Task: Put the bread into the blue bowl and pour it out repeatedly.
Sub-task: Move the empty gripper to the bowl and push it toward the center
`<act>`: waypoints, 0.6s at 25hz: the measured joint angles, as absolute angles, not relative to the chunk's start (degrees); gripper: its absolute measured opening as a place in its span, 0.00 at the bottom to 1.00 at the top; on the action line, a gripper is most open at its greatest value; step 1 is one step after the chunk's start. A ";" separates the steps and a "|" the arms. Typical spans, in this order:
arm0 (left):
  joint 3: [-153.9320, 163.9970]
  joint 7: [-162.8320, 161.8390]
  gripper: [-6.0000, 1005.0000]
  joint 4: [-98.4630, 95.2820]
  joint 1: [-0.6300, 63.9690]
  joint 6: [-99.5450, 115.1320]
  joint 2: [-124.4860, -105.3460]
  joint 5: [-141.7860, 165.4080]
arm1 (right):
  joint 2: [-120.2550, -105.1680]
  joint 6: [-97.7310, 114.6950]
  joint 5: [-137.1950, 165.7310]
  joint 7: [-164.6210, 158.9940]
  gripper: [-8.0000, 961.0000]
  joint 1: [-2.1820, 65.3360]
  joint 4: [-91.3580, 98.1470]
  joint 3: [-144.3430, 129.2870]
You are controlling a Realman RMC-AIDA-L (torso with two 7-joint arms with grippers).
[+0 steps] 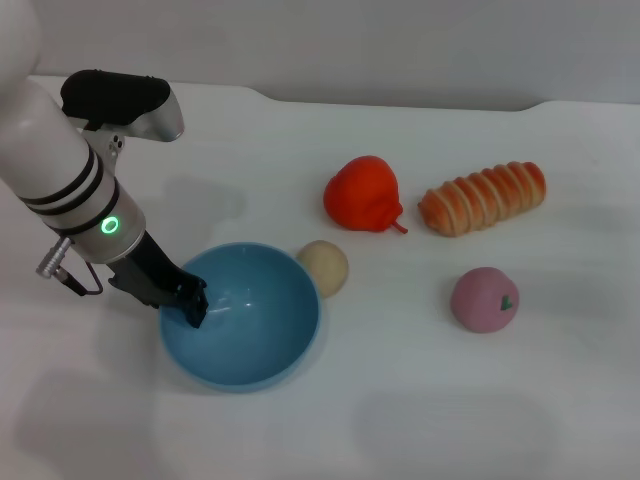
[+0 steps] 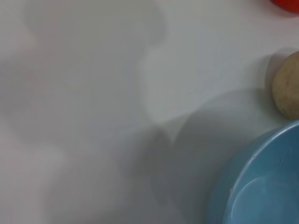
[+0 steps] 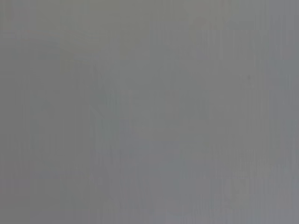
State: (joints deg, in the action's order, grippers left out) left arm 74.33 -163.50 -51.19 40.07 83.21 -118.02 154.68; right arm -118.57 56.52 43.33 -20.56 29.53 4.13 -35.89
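The bread (image 1: 483,198), a golden-orange loaf with cream ridges, lies far right on the table (image 1: 400,400). The left gripper (image 1: 193,303), angled down from the left, is closing on the empty blue bowl (image 1: 241,316)'s left rim.

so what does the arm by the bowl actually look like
The left arm is a thick white cylinder with black bands and a glowing green ring light, topped by a black-and-silver block. A silver plug with a thin cable hangs off it. The left gripper is black.
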 joint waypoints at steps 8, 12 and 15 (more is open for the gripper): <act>73.90 -164.13 0.21 -50.70 40.47 82.43 -118.00 154.31 | -118.57 56.52 43.33 -20.56 0.58 29.52 4.50 -35.85; 74.03 -164.20 0.11 -50.57 40.83 81.68 -118.02 154.08 | -118.64 56.52 43.33 -20.56 0.58 29.13 5.07 -35.82; 74.11 -164.12 0.05 -50.69 41.04 80.71 -118.06 154.00 | -118.66 56.52 43.33 -20.56 0.58 29.03 5.06 -35.79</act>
State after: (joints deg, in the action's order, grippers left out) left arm 74.11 -164.12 -50.69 41.04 80.71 -118.06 154.00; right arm -118.66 56.52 43.33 -20.56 29.03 5.06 -35.79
